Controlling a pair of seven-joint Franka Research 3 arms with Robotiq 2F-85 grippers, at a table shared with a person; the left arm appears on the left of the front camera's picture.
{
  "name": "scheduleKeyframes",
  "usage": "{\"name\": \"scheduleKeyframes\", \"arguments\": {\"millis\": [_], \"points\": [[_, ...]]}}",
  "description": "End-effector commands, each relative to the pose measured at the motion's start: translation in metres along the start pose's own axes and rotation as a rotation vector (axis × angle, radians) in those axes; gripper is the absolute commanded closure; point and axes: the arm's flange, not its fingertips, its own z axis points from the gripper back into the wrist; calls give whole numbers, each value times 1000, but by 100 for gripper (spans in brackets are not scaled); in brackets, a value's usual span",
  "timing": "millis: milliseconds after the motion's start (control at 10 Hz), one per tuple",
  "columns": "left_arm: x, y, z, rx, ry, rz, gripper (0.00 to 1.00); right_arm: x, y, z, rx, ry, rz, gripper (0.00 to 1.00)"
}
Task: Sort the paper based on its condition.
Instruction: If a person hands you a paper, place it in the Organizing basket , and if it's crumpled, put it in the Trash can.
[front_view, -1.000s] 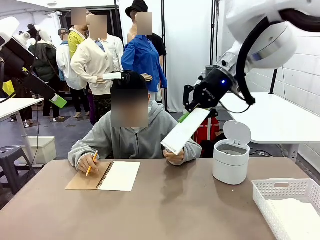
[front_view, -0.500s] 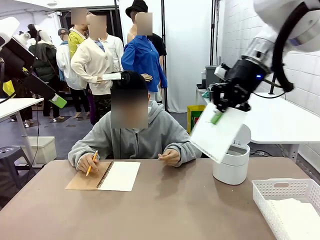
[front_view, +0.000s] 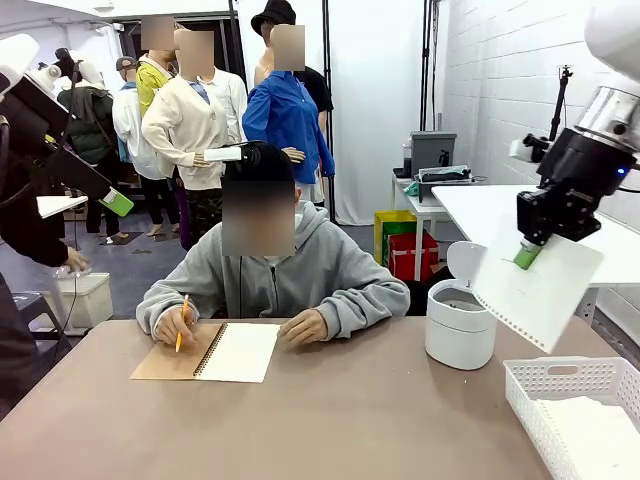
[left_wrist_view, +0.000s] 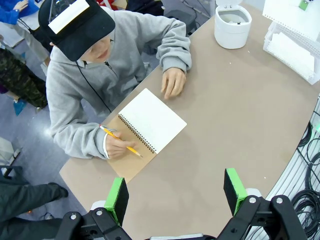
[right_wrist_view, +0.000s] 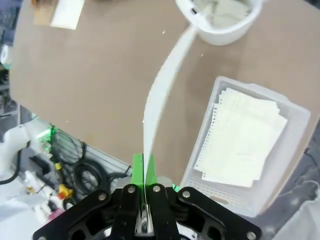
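The right gripper (front_view: 527, 256), clamped on the paper sheet (front_view: 545, 295), has swung from the person past the white bin (front_view: 460, 335), seemingly to above the basket (front_view: 560, 378); the person's hand (front_view: 303, 328) has dropped onto the surface (front_view: 350, 420).

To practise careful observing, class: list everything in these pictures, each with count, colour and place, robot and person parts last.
table: one, brown, centre
notebook: one, brown cover, white page, open before the person
pencil: one, orange, in the writing hand
bin: one, white, lid up, far right of table
basket: one, white, near right corner
stack of sheets: count unclear, white, in the basket
loose sheet: one, white, in the air between bin and basket
person: one, grey hoodie, seated at far side
writing hand: one, at the notebook's edge
free hand: one, on the table beside the notebook
left gripper: one, black, green pads, open above the table
right gripper: one, same colours, shut on the loose sheet
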Motion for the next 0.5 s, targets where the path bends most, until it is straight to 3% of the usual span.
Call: {"name": "scheduleKeyframes", "arguments": {"millis": [0,400], "points": [[0,1,0,-5,-3,1,0,4,13,1,2,16,31,100],[0,1,0,-5,-3,1,0,1,8,-1,1,4,21,100]]}}
